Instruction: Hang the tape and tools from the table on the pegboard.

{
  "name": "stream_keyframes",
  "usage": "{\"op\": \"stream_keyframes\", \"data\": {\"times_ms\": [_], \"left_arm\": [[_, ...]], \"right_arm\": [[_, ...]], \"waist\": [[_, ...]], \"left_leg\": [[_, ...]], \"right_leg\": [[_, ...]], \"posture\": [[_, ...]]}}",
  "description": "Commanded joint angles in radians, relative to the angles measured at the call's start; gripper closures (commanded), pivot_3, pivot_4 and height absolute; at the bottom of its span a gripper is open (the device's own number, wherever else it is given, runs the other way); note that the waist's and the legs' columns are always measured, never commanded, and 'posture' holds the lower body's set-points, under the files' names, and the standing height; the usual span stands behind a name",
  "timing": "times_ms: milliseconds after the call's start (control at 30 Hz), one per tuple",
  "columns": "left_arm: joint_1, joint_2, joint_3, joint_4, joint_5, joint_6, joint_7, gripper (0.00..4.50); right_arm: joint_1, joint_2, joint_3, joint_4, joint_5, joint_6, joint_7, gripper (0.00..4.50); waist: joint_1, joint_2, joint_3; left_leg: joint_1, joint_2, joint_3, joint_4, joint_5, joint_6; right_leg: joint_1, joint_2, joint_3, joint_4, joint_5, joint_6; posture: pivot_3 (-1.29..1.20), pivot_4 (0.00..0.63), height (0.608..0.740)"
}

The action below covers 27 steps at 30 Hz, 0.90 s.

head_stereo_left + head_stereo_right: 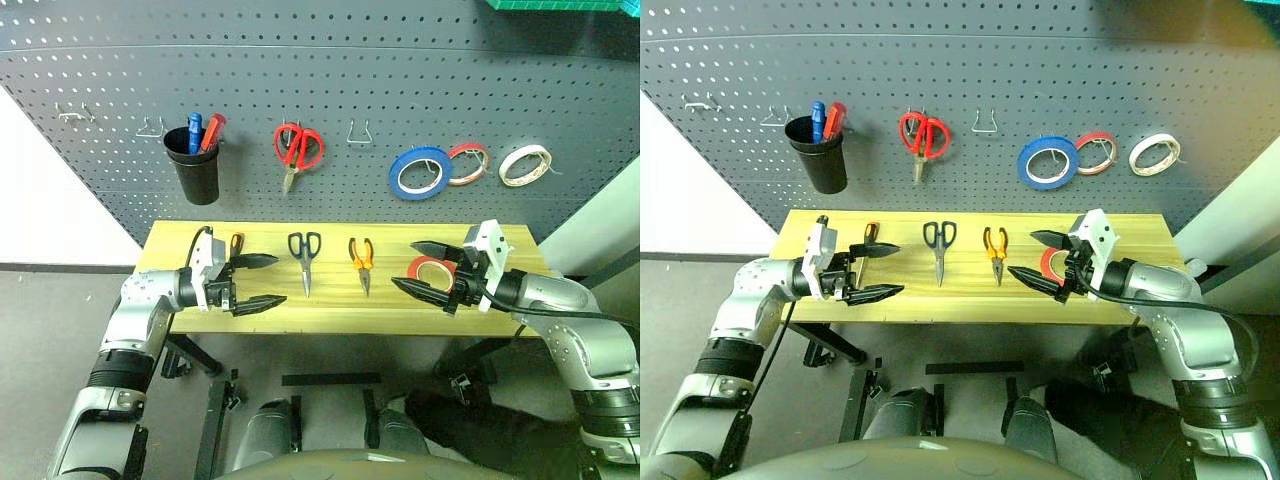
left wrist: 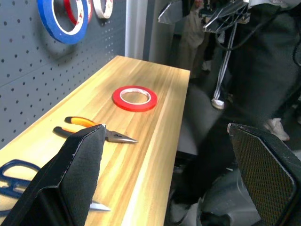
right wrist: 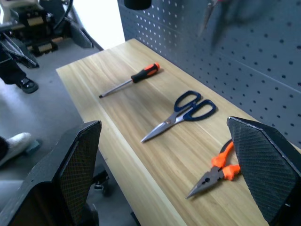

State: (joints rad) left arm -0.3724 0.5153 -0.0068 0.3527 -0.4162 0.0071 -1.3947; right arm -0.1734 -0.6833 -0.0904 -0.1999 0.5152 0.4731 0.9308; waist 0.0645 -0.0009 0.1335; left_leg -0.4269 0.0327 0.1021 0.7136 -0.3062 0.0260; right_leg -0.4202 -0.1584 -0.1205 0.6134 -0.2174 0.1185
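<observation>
Both grippers wide open, holding nothing; red tape [image 1: 432,270] lies flat on the table [image 1: 330,310] right behind the right gripper [image 1: 425,268], so that arm's nearer than the tape

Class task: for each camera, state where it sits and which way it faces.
Head pair: above, facing pegboard and table; both arms show.
Left wrist: looks along the table to the red tape; own fingers show.
Right wrist: looks the opposite way, to the screwdriver.
Both wrists share the pliers.
</observation>
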Motion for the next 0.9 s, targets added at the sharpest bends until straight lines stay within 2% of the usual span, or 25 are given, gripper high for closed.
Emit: {"op": "stream_keyframes", "data": {"times_ms": [33, 467, 700, 900], "left_arm": [[-0.016, -0.001, 0.003, 0.003, 0.007, -0.016, -0.001, 0.13], [-0.018, -0.007, -0.009, -0.01, 0.02, -0.03, -0.005, 0.13], [-0.084, -0.047, -0.037, 0.081, 0.071, -0.076, 0.008, 0.13], [-0.137, -0.12, -0.074, 0.107, 0.104, -0.095, 0.034, 0.13]], "right_arm": [[-0.023, -0.003, -0.013, -0.001, -0.007, -0.029, 0.008, 0.0], [0.032, 0.011, 0.009, -0.02, -0.029, -0.018, -0.035, 0.0], [0.002, -0.006, 0.023, 0.026, -0.1, 0.034, -0.106, 0.0], [-0.033, -0.039, 0.05, 0.072, -0.159, 0.116, -0.137, 0.0]], "waist": [[0.0, 0.0, 0.0], [0.0, 0.0, 0.0], [0.001, 0.0, 0.01], [-0.002, 0.0, 0.044]], "left_leg": [[0.0, 0.0, 0.0, 0.0, 0.0, 0.0], [0.0, 0.0, 0.0, 0.0, 0.0, -0.001], [0.0, 0.0, -0.001, 0.0, 0.0, 0.0], [-0.001, 0.0, 0.0, 0.0, 0.0, 0.0]], "right_leg": [[0.0, 0.0, 0.0, 0.0, 0.0, 0.0], [0.0, 0.0, 0.0, 0.0, 0.0, 0.0], [0.0, 0.0, 0.0, 0.0, 0.0, 0.0], [-0.001, 0.0, 0.001, 0.0, 0.0, 0.0]], "posture": [[0.15, 0.136, 0.711], [0.13, 0.118, 0.711], [0.13, 0.168, 0.711], [0.11, 0.234, 0.711]]}}
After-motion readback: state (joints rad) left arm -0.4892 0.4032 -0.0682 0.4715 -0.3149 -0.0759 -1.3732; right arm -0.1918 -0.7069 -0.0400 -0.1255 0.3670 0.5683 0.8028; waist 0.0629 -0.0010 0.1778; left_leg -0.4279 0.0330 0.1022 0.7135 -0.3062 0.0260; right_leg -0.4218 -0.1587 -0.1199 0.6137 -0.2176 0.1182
